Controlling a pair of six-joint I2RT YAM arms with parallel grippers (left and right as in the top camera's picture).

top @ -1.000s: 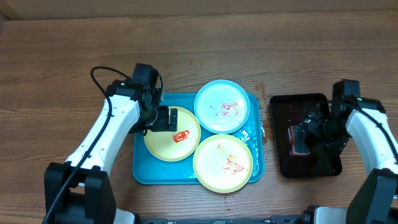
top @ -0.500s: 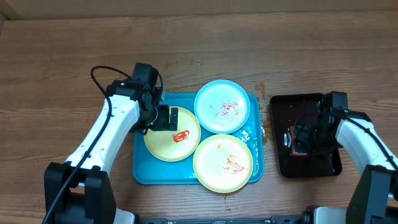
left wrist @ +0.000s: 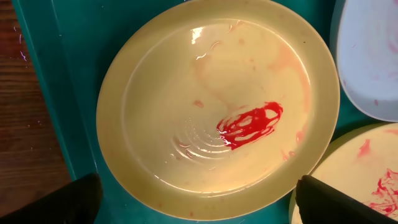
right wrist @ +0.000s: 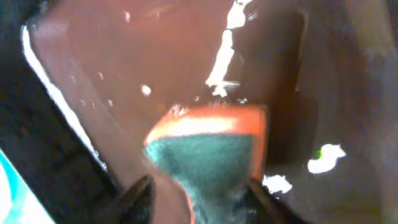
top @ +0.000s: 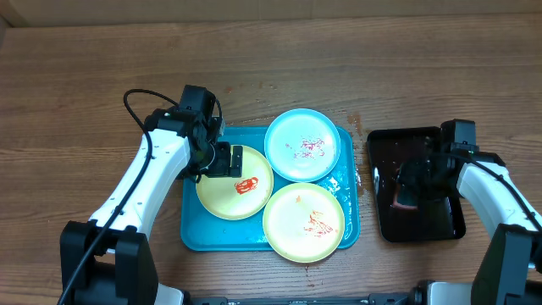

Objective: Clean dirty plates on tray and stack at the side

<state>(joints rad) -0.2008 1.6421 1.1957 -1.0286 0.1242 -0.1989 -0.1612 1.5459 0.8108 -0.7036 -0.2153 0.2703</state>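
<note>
1. Overhead view: a turquoise tray [top: 193, 237] lies on a wooden bench [top: 85, 68]. It carries three round plates set close together.
2. The left plate [top: 222, 193] is pale yellow with a red smear. The blue plate [top: 303, 144] sits at the tray's far right corner, speckled red. The near plate [top: 303, 222] is pale yellow, streaked red, and overhangs the tray's front rim.
3. The left gripper [top: 227, 161] hovers over the left plate's far edge, jaws spread wide and holding nothing.
4. A wet black tray [top: 423, 230] lies just right of the turquoise one.
5. The right gripper [top: 412, 188] is inside the black tray. Its fingers are closed on the sides of an orange-and-green sponge [right wrist: 208, 146]. The right wrist view is blurred.
</note>
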